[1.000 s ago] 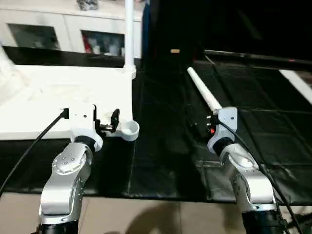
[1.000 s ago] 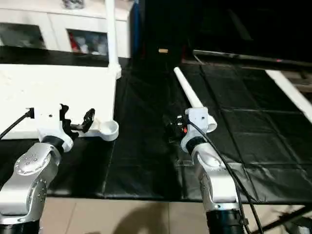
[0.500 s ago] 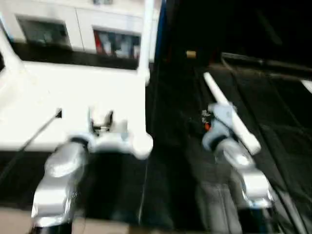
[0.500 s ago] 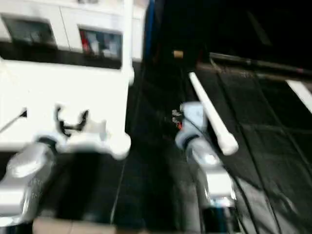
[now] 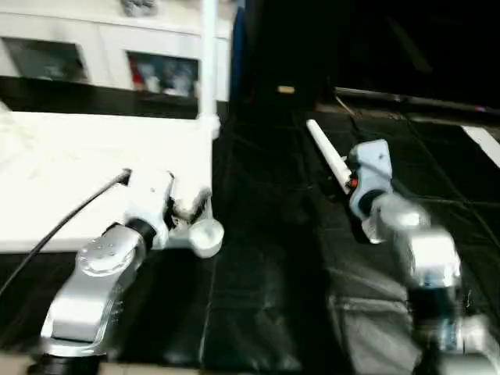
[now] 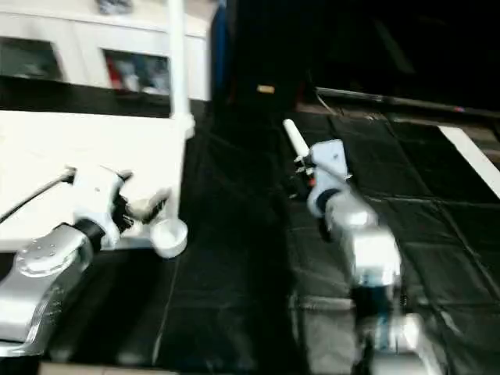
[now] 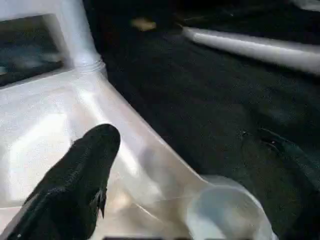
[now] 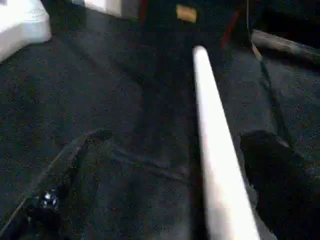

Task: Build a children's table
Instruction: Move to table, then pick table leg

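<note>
Straddling the loose table leg (image 8: 215, 150), right end effector (image 8: 175, 165) released; leg's long axis runs straight ahead; left end effector (image 7: 200, 165) released, farther.

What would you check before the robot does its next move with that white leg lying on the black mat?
1. Right claw open wide enough for the loose leg: ok.
2. Leg lies between the right claw's fingers: ok.
3. Leg actually gripped: not ok, fingers stand apart from it.
4. Left claw open at the table top's near corner: ok.
5. Near corner socket empty for a leg: ok.
6. Far corner's upright leg fully seated: cannot tell.
</note>
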Controlling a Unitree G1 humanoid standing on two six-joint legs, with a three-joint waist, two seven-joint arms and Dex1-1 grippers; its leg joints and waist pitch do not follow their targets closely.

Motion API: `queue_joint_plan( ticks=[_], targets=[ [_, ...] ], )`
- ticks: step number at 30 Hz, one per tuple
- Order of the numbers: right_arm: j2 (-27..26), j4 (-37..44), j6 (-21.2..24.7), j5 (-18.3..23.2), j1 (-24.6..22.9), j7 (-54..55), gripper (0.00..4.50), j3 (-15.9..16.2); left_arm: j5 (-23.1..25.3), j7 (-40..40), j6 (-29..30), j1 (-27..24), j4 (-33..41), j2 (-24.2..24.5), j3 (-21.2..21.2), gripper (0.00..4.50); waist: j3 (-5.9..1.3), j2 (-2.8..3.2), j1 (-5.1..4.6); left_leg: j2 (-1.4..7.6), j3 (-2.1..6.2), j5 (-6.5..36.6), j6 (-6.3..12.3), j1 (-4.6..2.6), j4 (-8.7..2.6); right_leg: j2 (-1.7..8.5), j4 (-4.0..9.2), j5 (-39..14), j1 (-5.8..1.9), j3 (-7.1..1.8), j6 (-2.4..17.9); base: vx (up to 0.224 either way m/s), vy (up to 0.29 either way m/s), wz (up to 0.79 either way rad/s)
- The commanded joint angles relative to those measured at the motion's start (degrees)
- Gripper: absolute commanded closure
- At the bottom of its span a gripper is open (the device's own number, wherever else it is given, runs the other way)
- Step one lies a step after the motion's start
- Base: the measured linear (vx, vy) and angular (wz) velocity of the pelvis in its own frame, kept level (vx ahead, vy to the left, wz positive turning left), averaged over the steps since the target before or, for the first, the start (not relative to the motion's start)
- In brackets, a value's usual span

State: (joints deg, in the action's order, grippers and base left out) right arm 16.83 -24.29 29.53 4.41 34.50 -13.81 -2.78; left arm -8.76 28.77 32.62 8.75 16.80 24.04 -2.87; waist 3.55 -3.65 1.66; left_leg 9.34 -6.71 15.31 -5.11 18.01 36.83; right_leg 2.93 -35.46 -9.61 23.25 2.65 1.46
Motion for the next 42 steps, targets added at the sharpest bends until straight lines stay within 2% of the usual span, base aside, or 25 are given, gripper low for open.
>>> queue_joint_plan(
  ticks=[1, 2, 3, 4, 5, 6, 7, 8, 9, 10, 11, 13, 15, 16, 17, 18, 20, 21, 27, 30, 31, 35, 39, 41, 42],
  targets=[
    [2.26, -9.86, -2.55, -1.39, 4.49, -1.14, 0.0, -0.09, -1.68, 5.84, 1.27, 1.43, 1.44, 2.58, -1.15, 0.14, -2.65, 0.98, -0.23, 1.46, -0.42, 16.37, 0.14, -0.1, -5.06, 3.89, 5.98, -33.13, -1.72, -1.85, 5.58, -0.065, -0.019, 0.09],
    [2.63, -11.67, -2.97, -1.63, 5.47, -1.22, 0.0, -0.02, -1.95, 6.56, 1.41, 1.67, 1.46, 3.14, -1.1, 0.14, -2.72, 0.86, -0.27, 1.6, -0.44, 15.75, 0.14, -0.01, -5.06, 4.04, 5.94, -32.87, -1.56, -1.77, 5.78, -0.053, -0.018, 0.05],
    [3.73, -20.39, -3.41, -3.1, 10.3, -1.47, 0.0, -0.27, -3.44, 9.95, 2.28, 2.73, 1.7, 5.8, -1.01, 0.14, -3.07, 1.3, -0.32, 1.66, -0.36, 12.76, 0.14, 1.0, -5.14, 4.15, 5.07, -29.01, -2.19, -1.63, 7.18, -0.053, -0.018, 0.05],
    [3.73, -20.39, -3.41, -3.1, 10.3, -1.47, 0.0, -0.27, -3.44, 9.95, 2.28, 2.73, 1.7, 5.8, -1.01, 0.14, -3.07, 1.3, -0.32, 1.66, -0.36, 12.76, 0.14, 1.0, -5.14, 4.15, 5.07, -29.01, -2.19, -1.63, 7.18, -0.071, -0.018, -0.01],
    [3.98, -23.29, -3.69, -3.62, 11.86, -1.76, 0.0, -0.3, -4.03, 11.33, 2.51, 2.91, 1.93, 6.9, -1.04, 0.14, -3.01, 1.38, -0.21, 1.68, -0.59, 12.0, -0.04, 1.32, -4.96, 4.1, 5.17, -28.44, -2.25, -1.35, 7.29, -0.055, -0.016, 0.01],
    [4.43, -26.59, -4.59, -4.19, 13.59, -2.83, 0.0, 0.32, -4.61, 13.19, 2.51, 3.02, 2.2, 8.47, -1.33, 0.14, -3.05, 1.6, -0.1, 1.85, -0.66, 12.0, 0.03, 1.27, -4.95, 4.31, 5.1, -27.71, -2.05, -1.24, 8.12, -0.055, -0.016, 0.01],
    [4.47, -27.1, -4.64, -4.22, 13.85, -3.07, 0.0, 0.42, -4.71, 13.48, 2.53, 3.02, 2.26, 8.73, -1.35, 0.14, -3.05, 1.6, -0.1, 1.85, -0.66, 12.0, 0.03, 1.27, -4.95, 4.31, 5.1, -27.71, -2.05, -1.24, 8.12, 0.0, 0.0, 0.0],
    [4.77, -30.79, -5.31, -4.67, 15.7, -4.48, 0.0, 1.21, -5.61, 15.53, 2.94, 2.98, 2.78, 10.49, -1.49, 0.14, -3.19, 1.84, -0.12, 2.05, -0.65, 11.33, -0.12, 1.66, -5.01, 4.38, 4.82, -26.18, -2.39, -1.1, 8.71, 0.0, 0.0, 0.0],
    [4.96, -33.28, -6.15, -5.06, 16.93, -4.69, 0.0, 1.7, -6.32, 16.8, 3.41, 2.99, 3.2, 11.45, -1.44, 0.14, -3.36, 1.71, -0.03, 2.03, -0.65, 9.86, -0.02, 2.19, -5.0, 4.43, 4.49, -24.07, -2.75, -1.11, 9.39, 0.0, 0.0, 0.0],
    [5.04, -34.25, -6.56, -5.22, 17.4, -4.68, 0.0, 1.88, -6.61, 17.28, 3.63, 2.99, 3.38, 11.8, -1.41, 0.14, -3.47, 1.63, 0.04, 2.08, -0.67, 9.12, -0.02, 2.28, -4.92, 4.51, 4.28, -23.06, -2.71, -1.16, 9.78, 0.0, 0.0, 0.0],
    [5.09, -36.58, -6.53, -5.32, 18.51, -4.81, 0.0, 1.93, -7.55, 18.5, 4.33, 2.93, 4.09, 12.58, -1.34, 0.14, -3.47, 2.05, 0.24, 2.11, -0.85, 9.08, -0.19, 2.1, -4.8, 4.48, 4.03, -21.63, -2.31, -1.26, 10.94, 0.0, 0.0, 0.0],
    [4.95, -40.68, -6.26, -4.96, 20.57, -4.59, 0.0, 1.09, -8.84, 20.25, 5.44, 2.52, 5.54, 13.99, -1.21, 0.14, -3.56, 1.86, 0.4, 2.04, -1.02, 9.17, -0.3, 2.2, -4.77, 4.17, 3.71, -19.41, -2.44, -1.23, 11.92, 0.0, 0.0, 0.0],
    [4.86, -41.9, -6.25, -4.65, 21.22, -4.52, 0.0, 0.61, -9.04, 20.66, 5.66, 2.22, 6.03, 14.49, -1.1, 0.14, -3.9, 1.84, 0.51, 2.1, -1.07, 5.62, -0.05, 2.71, -4.72, 4.07, 3.01, -13.49, -2.87, -1.21, 13.62, 0.0, 0.0, 0.0],
    [4.8, -43.15, -6.32, -4.65, 21.88, -4.8, 0.19, 0.38, -9.24, 20.88, 5.84, 2.18, 6.13, 14.76, -1.06, 0.06, -3.92, 1.88, 0.58, 2.12, -1.12, 4.79, 0.09, 2.72, -4.68, 4.06, 2.87, -12.35, -2.83, -1.23, 13.98, 0.0, 0.0, 0.0],
    [4.75, -45.65, -6.1, -5.04, 23.15, -4.87, 0.3, 0.25, -9.5, 21.24, 6.08, 2.08, 6.27, 15.25, -1.09, 0.0, -4.35, 1.92, 0.65, 2.01, -1.12, 2.0, 0.64, 3.11, -4.49, 4.02, 2.26, -9.17, -3.13, -1.17, 15.06, 0.0, 0.0, 0.0],
    [4.79, -46.24, -6.24, -5.4, 23.38, -4.22, 0.41, 0.36, -9.48, 21.31, 6.12, 2.02, 6.31, 15.39, -1.15, 0.0, -4.24, 2.02, 0.8, 2.09, -1.24, 0.86, 1.12, 3.21, -4.43, 3.98, 2.32, -7.58, -2.94, -1.18, 15.43, 0.0, 0.0, 0.0],
    [4.84, -47.11, -6.67, -5.87, 23.66, -3.42, 0.41, 0.4, -9.52, 21.54, 6.2, 1.92, 6.4, 15.69, -1.22, 0.0, -4.06, 2.25, 0.79, 2.15, -1.25, 1.22, 1.01, 3.2, -4.48, 3.96, 2.39, -8.16, -2.81, -1.07, 15.65, 0.0, 0.0, 0.0],
    [4.86, -48.71, -7.25, -6.19, 24.18, -2.92, 0.67, 0.24, -9.96, 22.06, 6.47, 1.69, 6.71, 16.32, -1.09, 0.0, -4.04, 2.28, 0.79, 2.18, -1.25, 2.6, 0.59, 3.14, -4.51, 4.02, 2.44, -9.57, -2.84, -1.05, 15.4, 0.0, 0.0, 0.0],
    [4.93, -51.16, -7.85, -5.57, 24.49, -0.98, 1.21, -1.08, -10.88, 22.87, 7.54, 0.87, 7.75, 17.74, -0.49, 0.0, -3.74, 2.29, 0.87, 2.18, -1.2, 6.39, -0.54, 3.05, -4.73, 4.07, 2.96, -14.79, -2.67, -1.02, 13.53, 0.0, 0.0, 0.0],
    [4.83, -52.16, -7.52, -5.18, 24.51, -0.9, 1.31, -1.79, -11.14, 23.07, 7.92, 0.43, 8.17, 18.38, -0.2, 0.0, -3.74, 2.35, 1.01, 2.2, -1.18, 6.49, -0.49, 3.02, -4.76, 4.1, 2.98, -15.12, -2.67, -1.03, 13.12, 0.0, 0.0, 0.0],
    [4.73, -52.59, -6.69, -4.79, 24.17, -1.27, 1.55, -2.29, -11.25, 23.23, 8.11, 0.21, 8.35, 18.7, -0.04, 0.0, -3.74, 2.39, 1.04, 2.2, -1.16, 6.3, -0.45, 3.04, -4.76, 4.1, 2.95, -14.87, -2.67, -1.0, 13.19, 0.0, 0.0, 0.0],
    [4.57, -53.4, -4.2, -4.1, 23.25, -2.49, 1.75, -3.04, -11.48, 23.46, 8.46, 0.11, 8.5, 19.52, -0.36, 0.0, -3.76, 2.43, 1.15, 2.23, -1.17, 5.74, -0.37, 3.05, -4.75, 4.06, 2.81, -13.56, -2.67, -0.98, 13.83, 0.0, 0.0, 0.0],
    [4.74, -53.9, -2.77, -4.63, 22.69, -2.6, 2.23, -2.97, -11.63, 23.33, 8.73, 0.41, 8.52, 19.67, -0.67, 0.0, -3.67, 2.48, 1.36, 2.28, -1.18, 6.78, -0.66, 2.91, -4.81, 4.1, 3.0, -15.3, -2.58, -0.94, 13.39, 0.0, 0.0, 0.0],
    [4.79, -53.97, -2.68, -4.86, 22.61, -2.65, 2.23, -3.0, -11.72, 23.22, 8.77, 0.56, 8.47, 19.65, -0.76, 0.0, -3.72, 2.5, 1.48, 2.28, -1.21, 6.74, -0.71, 2.84, -4.79, 4.11, 3.0, -15.18, -2.53, -0.96, 13.35, 0.0, 0.0, 0.0],
    [4.93, -54.01, -2.88, -5.56, 22.53, -3.18, 2.47, -2.57, -11.7, 23.16, 8.67, 0.88, 8.2, 19.53, -1.01, 0.0, -3.69, 2.59, 1.54, 2.28, -1.22, 6.98, -0.8, 2.82, -4.8, 4.06, 3.01, -15.29, -2.5, -0.96, 13.31, 0.0, 0.0, 0.0]
  ],
)
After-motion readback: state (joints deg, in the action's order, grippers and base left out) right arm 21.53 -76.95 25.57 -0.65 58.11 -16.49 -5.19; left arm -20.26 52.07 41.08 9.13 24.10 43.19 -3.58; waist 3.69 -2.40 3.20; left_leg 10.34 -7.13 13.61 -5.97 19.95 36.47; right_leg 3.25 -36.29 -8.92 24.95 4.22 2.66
